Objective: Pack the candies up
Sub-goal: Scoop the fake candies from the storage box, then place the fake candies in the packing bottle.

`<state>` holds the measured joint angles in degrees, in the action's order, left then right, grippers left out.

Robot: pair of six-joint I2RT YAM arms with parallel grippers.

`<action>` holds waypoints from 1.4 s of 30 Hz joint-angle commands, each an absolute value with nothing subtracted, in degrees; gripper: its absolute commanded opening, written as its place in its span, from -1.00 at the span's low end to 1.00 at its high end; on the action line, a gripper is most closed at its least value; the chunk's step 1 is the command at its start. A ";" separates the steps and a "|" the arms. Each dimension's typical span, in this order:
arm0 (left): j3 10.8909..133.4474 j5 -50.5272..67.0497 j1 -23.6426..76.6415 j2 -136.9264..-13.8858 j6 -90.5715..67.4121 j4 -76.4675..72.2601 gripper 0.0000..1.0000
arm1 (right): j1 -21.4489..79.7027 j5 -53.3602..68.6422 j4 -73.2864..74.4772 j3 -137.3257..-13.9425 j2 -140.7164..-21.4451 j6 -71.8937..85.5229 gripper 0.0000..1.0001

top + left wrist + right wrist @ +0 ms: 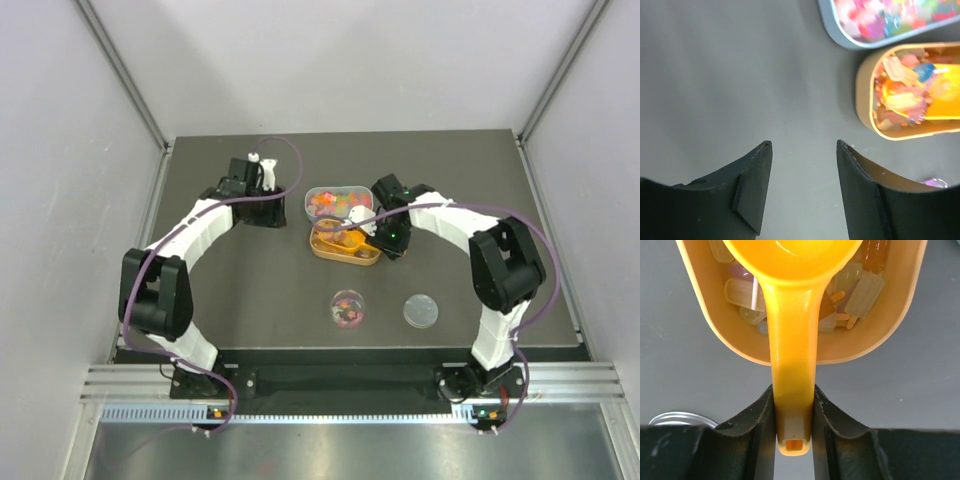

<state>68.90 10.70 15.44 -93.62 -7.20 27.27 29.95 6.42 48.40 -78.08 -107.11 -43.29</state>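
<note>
Black fingers (747, 420) of the right gripper (793, 390) are being pressed onto the handle end of the orange scoop (792, 340), whose bowl is being held over the orange tray (890, 325), just above the sweets lying in it. The candies (865, 292) are being seen in three places: heaped in the clear tub (335, 201) behind the tray, scattered in the tray itself, and a few in the small round jar (348, 308) nearer the arm bases (its lid (421, 311) is lying just beside it on the table (250, 290)). The left gripper (804, 145) is being held with its jaws apart and nothing between them, over bare table beside the tub and tray. The candies are being judged light, small and glossy, probably slippery, so a pinch by fingers broader than they are would likely be squirting them aside or crushing a soft one; they are better being taken in bulk with the scoop. The scoop, stiff plastic by its look, is being gripped far back on the handle, which is being judged adequate for so light a load, though a tilt could be letting pieces roll off the bowl's edge.
</note>
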 commanded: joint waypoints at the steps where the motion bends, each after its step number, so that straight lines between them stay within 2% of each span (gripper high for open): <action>1: 72.77 8.79 13.98 -91.41 -3.61 28.65 0.18 | 28.92 10.28 40.17 -75.24 -102.75 -42.89 -1.00; 12: 73.48 5.28 11.26 -92.72 2.72 28.30 0.18 | 28.04 15.82 33.49 -65.75 -94.67 -45.52 -1.00; 19: 73.21 2.20 9.67 -93.08 6.06 25.58 0.18 | 26.46 15.99 34.62 -65.39 -86.41 -47.72 -1.00; 31: 72.33 2.20 8.35 -91.50 5.80 21.71 0.20 | 25.75 16.52 57.55 -64.69 -71.20 -65.65 -1.00; 42: 70.23 2.81 7.21 -88.86 4.92 20.48 0.21 | 25.93 12.66 62.40 -57.31 -64.95 -74.53 -1.00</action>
<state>70.83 2.28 7.73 -92.14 5.50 23.59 26.09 13.04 60.97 -58.35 -66.96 -70.02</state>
